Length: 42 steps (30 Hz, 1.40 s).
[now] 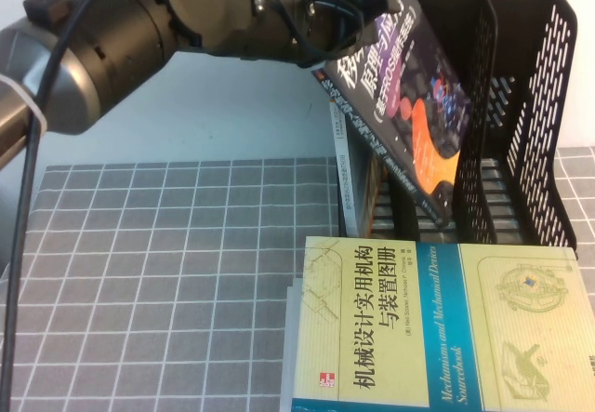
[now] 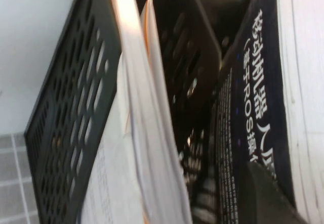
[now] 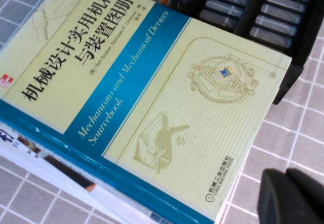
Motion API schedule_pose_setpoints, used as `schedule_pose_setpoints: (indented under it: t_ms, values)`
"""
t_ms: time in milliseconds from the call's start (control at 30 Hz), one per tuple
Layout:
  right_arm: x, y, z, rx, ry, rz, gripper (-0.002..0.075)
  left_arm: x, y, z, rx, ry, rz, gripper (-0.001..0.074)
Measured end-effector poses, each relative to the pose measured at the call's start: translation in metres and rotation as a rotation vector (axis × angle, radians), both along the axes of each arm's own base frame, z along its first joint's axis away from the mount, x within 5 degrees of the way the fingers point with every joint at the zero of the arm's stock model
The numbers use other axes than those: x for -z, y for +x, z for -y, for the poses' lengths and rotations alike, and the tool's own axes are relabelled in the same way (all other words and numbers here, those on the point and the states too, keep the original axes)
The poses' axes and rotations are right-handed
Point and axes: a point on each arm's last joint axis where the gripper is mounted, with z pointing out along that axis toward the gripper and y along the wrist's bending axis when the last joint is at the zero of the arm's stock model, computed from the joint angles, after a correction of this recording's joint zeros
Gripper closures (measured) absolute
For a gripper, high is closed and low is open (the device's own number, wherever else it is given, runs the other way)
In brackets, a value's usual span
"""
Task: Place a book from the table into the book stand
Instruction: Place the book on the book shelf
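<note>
The pale yellow book [image 1: 446,324] lies flat on the table [image 1: 167,272] just in front of the black book stand [image 1: 521,105]. Up high, the left pincer [image 1: 367,3] grips the navy book [image 1: 418,105], tilted over the stand's compartments. The right pincer [image 3: 291,196] hovers beside the yellow book; its fingers look nearly together.

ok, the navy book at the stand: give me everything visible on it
The navy book is thick, with a dark glossy cover, large white Chinese title, orange blobs and a dark printed spine. It is off the table, tilted steeply, with its lower end reaching down inside the black book stand. The left gripper holds its upper end. In the left wrist view its white page edges show, and a white-and-orange book stands in the neighbouring slot. The right gripper hangs apart, over the table beside the yellow-and-blue book.
</note>
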Motion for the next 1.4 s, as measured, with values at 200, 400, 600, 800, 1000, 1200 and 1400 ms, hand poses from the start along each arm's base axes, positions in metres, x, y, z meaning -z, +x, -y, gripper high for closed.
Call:
schedule_pose_setpoints:
  t_ms: [200, 400, 600, 800, 1000, 1200, 1400]
  values:
    - [0.000, 0.000, 0.000, -0.001, 0.000, -0.002, 0.0731, -0.004, 0.007, 0.002, -0.017, -0.006, 0.045, 0.0626]
    - [0.000, 0.000, 0.000, -0.001, 0.000, -0.002, 0.0731, -0.003, 0.012, 0.006, -0.027, -0.018, 0.059, 0.0626]
    - [0.000, 0.000, 0.000, -0.001, 0.000, -0.002, 0.0731, 0.005, 0.017, 0.008, -0.047, 0.004, 0.050, 0.0626]
    - [0.000, 0.000, 0.000, 0.001, 0.001, 0.002, 0.0731, 0.010, 0.011, 0.023, -0.044, 0.095, 0.094, 0.0627]
    - [0.000, 0.001, 0.000, 0.002, 0.001, 0.006, 0.0731, 0.017, 0.000, 0.045, -0.011, 0.180, 0.135, 0.0626]
    - [0.000, 0.001, 0.000, 0.002, 0.001, 0.006, 0.0731, 0.040, -0.002, 0.060, -0.032, 0.195, 0.022, 0.0627]
    - [0.000, 0.001, 0.000, 0.002, 0.007, 0.007, 0.0731, 0.044, 0.000, 0.060, -0.115, 0.173, -0.010, 0.0627]
